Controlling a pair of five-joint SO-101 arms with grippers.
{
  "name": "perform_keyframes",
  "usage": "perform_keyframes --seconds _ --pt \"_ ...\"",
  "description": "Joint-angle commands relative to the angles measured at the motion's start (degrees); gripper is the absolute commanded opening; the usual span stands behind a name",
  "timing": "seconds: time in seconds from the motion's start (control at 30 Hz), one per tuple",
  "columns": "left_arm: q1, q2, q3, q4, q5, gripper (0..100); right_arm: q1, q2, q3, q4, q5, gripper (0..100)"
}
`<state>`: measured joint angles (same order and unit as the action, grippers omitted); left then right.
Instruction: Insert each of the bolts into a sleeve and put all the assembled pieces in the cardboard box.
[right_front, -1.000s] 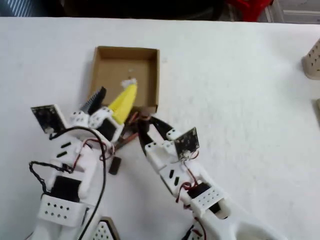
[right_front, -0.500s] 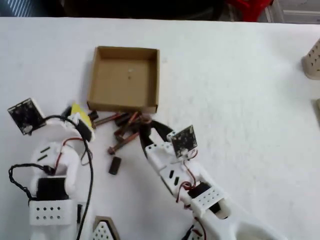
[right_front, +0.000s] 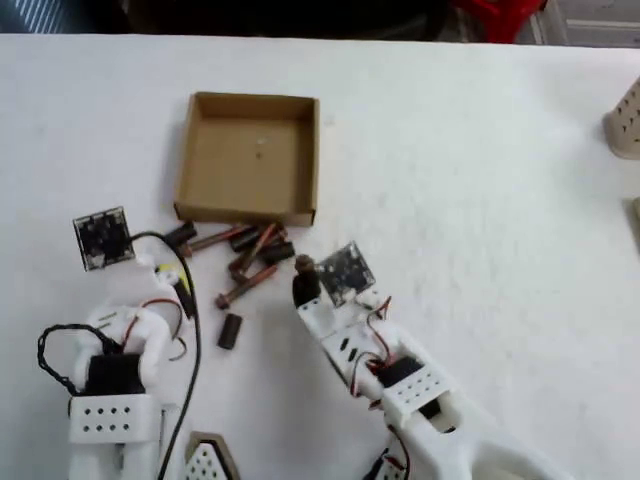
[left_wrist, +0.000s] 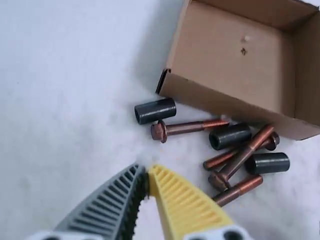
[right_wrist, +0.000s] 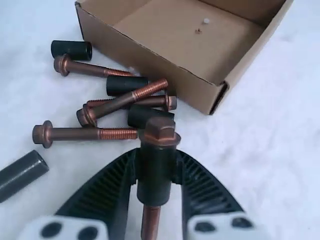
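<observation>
The open cardboard box (right_front: 250, 150) (left_wrist: 235, 55) (right_wrist: 175, 30) stands on the white table. Just in front of its near wall lies a pile of copper bolts (right_front: 245, 262) (left_wrist: 187, 127) (right_wrist: 85, 134) and black sleeves (right_front: 180, 236) (left_wrist: 155, 110) (right_wrist: 71, 50). My right gripper (right_front: 303, 282) (right_wrist: 156, 172) is shut on a black sleeve with a bolt through it, held upright beside the pile with the bolt head on top. My left gripper (left_wrist: 144, 172) (right_front: 176, 280) is shut on nothing, a short way from the pile on the side away from the right arm.
One loose sleeve (right_front: 230, 330) (right_wrist: 20, 172) lies apart, nearer the arms' bases. A cream perforated object (right_front: 625, 120) stands at the table's right edge. Open white table stretches right of the box.
The left gripper has pulled back from over the box toward the near left and shut. The right gripper, already shut on a bolt-and-sleeve before, has turned and now holds it upright.
</observation>
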<state>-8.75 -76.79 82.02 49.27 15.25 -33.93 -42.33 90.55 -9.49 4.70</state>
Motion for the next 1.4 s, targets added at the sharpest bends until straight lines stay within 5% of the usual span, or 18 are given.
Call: perform_keyframes --seconds 0.0,0.23,0.83,1.37 --pt "0.5 -0.2 0.6 0.9 -0.9 2 3.6 -2.0 -10.4 14.5 0.8 1.6" --pt "2.9 -0.2 1.7 6.0 -3.6 2 4.5 -1.5 -24.8 43.7 0.9 1.8" --pt "2.6 -0.2 4.7 9.7 -9.7 2 13.2 -0.4 -49.1 68.3 1.1 1.8" --pt "2.9 -0.2 5.5 9.1 -10.0 2 12.2 42.8 -104.8 83.2 0.8 1.8"
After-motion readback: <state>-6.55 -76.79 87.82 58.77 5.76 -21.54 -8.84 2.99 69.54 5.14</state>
